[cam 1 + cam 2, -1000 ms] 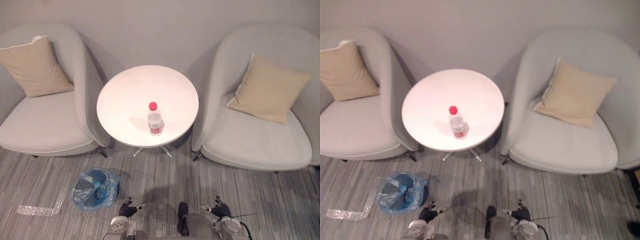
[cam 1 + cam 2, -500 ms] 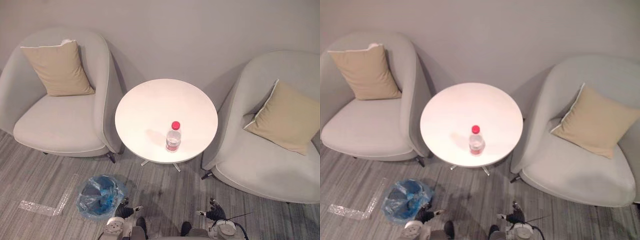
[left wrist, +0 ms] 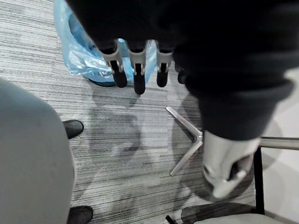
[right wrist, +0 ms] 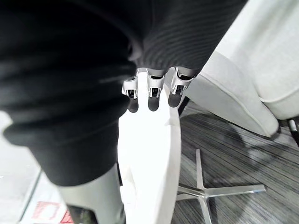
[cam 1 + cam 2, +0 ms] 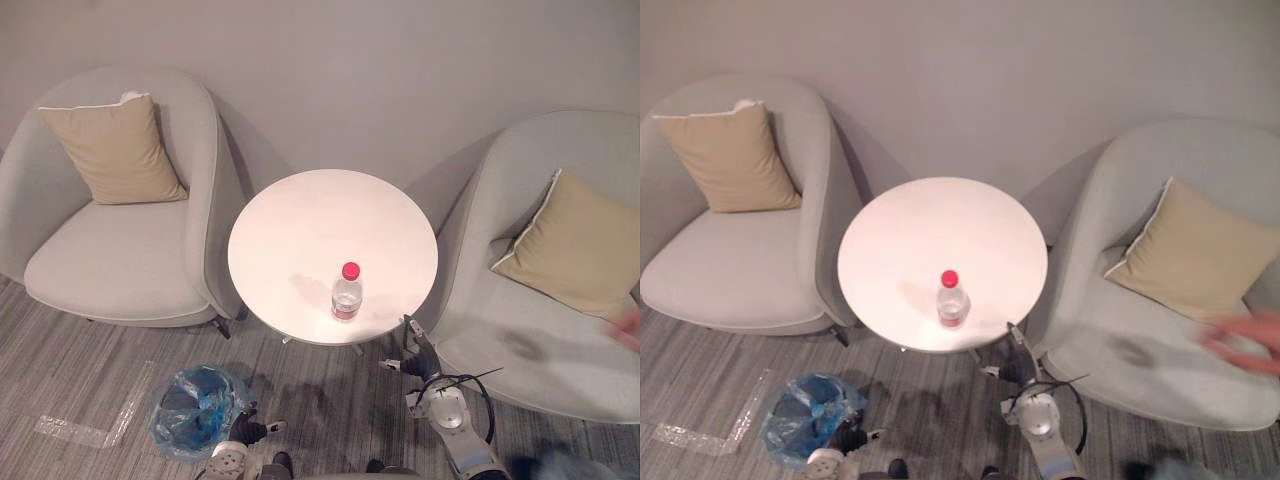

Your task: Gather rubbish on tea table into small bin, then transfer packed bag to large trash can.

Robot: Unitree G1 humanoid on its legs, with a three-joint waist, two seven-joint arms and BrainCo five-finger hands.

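A clear plastic bottle (image 5: 346, 293) with a red cap stands upright near the front of the round white tea table (image 5: 320, 215). The small bin (image 5: 192, 414), lined with a blue bag, sits on the floor to the table's front left. My right hand (image 5: 416, 356) is raised beside the table's front right edge, to the right of the bottle and apart from it. In the right wrist view its fingers (image 4: 153, 91) hang relaxed over the table rim (image 4: 161, 154), holding nothing. My left hand (image 5: 248, 429) stays low beside the bin, fingers (image 3: 136, 70) straight and empty.
A grey armchair (image 5: 120, 255) with a tan cushion (image 5: 112, 150) stands left of the table, and another (image 5: 530, 330) with a cushion (image 5: 575, 245) stands right. A person's blurred hand (image 5: 1245, 340) shows over the right chair. A clear plastic strip (image 5: 85, 428) lies on the striped carpet.
The camera has shifted. My right hand has risen from floor level to the table's front right edge. A person's hand has come in at the right. My left hand stays low.
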